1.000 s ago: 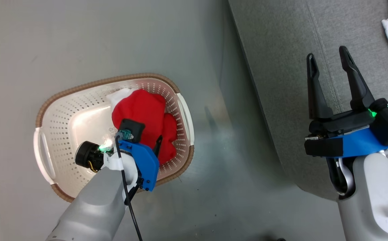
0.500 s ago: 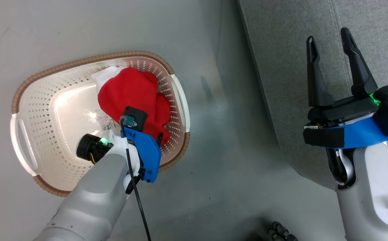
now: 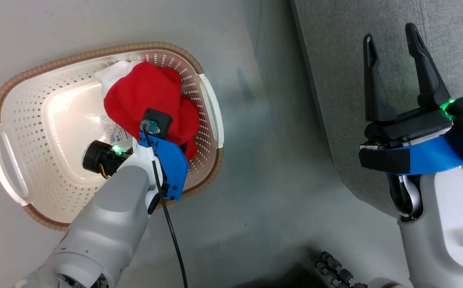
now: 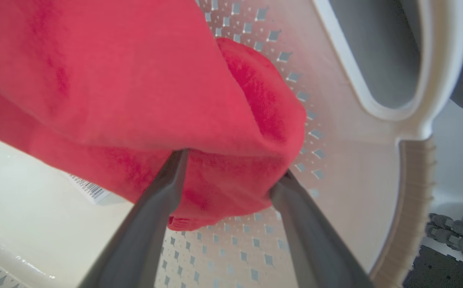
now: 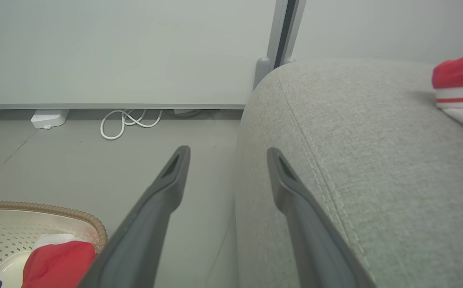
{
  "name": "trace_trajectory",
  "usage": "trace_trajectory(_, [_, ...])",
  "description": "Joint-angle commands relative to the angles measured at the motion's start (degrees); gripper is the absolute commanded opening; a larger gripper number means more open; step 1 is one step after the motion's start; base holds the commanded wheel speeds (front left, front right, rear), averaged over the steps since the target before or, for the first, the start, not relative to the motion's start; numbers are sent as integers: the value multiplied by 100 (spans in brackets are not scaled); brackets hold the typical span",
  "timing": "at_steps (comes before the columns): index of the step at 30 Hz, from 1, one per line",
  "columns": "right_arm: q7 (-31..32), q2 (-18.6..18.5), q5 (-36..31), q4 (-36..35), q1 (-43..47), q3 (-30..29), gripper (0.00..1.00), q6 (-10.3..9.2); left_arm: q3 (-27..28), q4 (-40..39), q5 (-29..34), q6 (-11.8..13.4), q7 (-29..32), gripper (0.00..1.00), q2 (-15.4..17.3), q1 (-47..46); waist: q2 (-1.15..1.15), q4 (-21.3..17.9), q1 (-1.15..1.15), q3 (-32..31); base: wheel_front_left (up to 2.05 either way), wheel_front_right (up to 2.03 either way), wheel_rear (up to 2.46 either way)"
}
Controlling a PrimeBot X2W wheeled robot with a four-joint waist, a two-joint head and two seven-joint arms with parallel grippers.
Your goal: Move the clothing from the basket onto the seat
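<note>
Grey floor carries the basket, near the seat. I note red clothing heaped against the basket's right wall; my left gripper is inside, fingers spread, tips pressed into the cloth (not clamped). Right gripper hovers over the seat edge, jaws apart, empty. A second garment lies on the seat

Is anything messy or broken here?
Nothing looks broken or spilled. The red clothing is just scrunched in a heap against one side of the basket, and a white cable lies tangled on the floor by the wall.
</note>
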Motion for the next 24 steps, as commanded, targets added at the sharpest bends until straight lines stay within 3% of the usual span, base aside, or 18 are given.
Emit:
trace_trajectory(1, [-1, 33, -17, -34, -136, 3, 100, 1, -65, 65, 59, 94, -38, 100, 3, -145, 0, -18, -1, 83, 0, 0, 0])
trace_trajectory(11, [-1, 78, -14, -94, -205, -7, 100, 1, -166, 235, 182, 491, -94, 100, 86, -479, 0, -50, -1, 438, 0, 0, 0])
trace_trajectory(18, [-1, 91, -27, -76, -241, -15, 100, 1, -266, 266, 224, 392, -104, 100, 136, -598, 0, -17, -1, 573, 0, 0, 0])
trace_trajectory(19, [-1, 93, -32, -71, -248, -17, 100, 1, -274, 268, 224, 380, -126, 66, 129, -611, 0, -11, -1, 576, 0, 0, 0])
trace_trajectory(20, [-1, 95, -35, -60, -256, -20, 100, 1, -278, 270, 222, 362, -131, 12, 119, -621, 0, -4, -1, 575, 0, 0, 0])
trace_trajectory(21, [-1, 96, -36, -51, -261, -15, 100, 1, -280, 270, 214, 356, -135, 0, 110, -622, 0, 1, -1, 571, 0, 0, 0])
trace_trajectory(24, [-1, 97, -29, -32, -287, -11, 100, 1, -306, 276, 201, 341, -97, 0, 86, -606, 0, 13, -1, 545, 0, 0, 0])
